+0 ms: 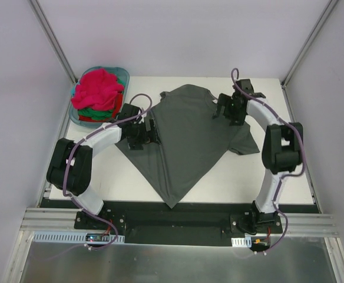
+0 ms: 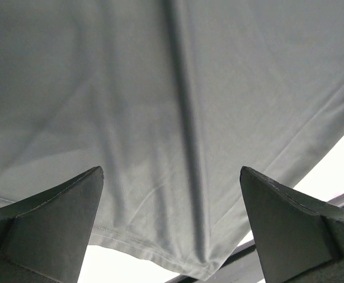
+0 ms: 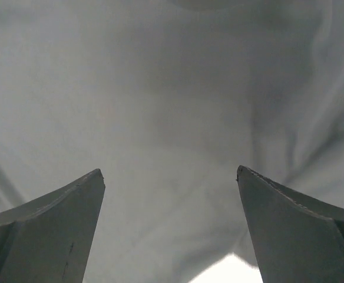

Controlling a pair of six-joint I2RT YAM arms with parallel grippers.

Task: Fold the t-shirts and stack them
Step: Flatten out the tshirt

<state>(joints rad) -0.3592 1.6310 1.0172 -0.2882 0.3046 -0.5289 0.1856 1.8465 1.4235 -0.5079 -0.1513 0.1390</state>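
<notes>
- Dark grey t-shirt [image 1: 187,138] spread out on the white table [image 1: 289,183], in the middle between the two arms, turned like a diamond: collar toward the far edge, one lower corner pointing to the near edge.
- Left gripper [image 1: 145,132] low over the left side of this shirt, near its left edge.
- In the left wrist view, left gripper [image 2: 172,174] opened wide, both dark fingers [image 2: 60,224] well apart, grey cloth [image 2: 172,88] filling the space beyond them, with one long crease, the hem and a strip of white table at the bottom.
- Right gripper [image 1: 228,109] over the right shoulder part of the shirt, beside the collar.
- In the right wrist view, right gripper [image 3: 171,174] also opened wide, fingers [image 3: 295,230] well apart, softly wrinkled grey cloth [image 3: 172,106] under them; touching the cloth or just above it, cannot tell.
- Teal basket [image 1: 125,73] at the far left corner of the table, just beside the left arm.
- In the basket a crumpled pink-red t-shirt [image 1: 98,87] on top, green cloth [image 1: 95,110] and red cloth [image 1: 86,119] below it, in a heap.
</notes>
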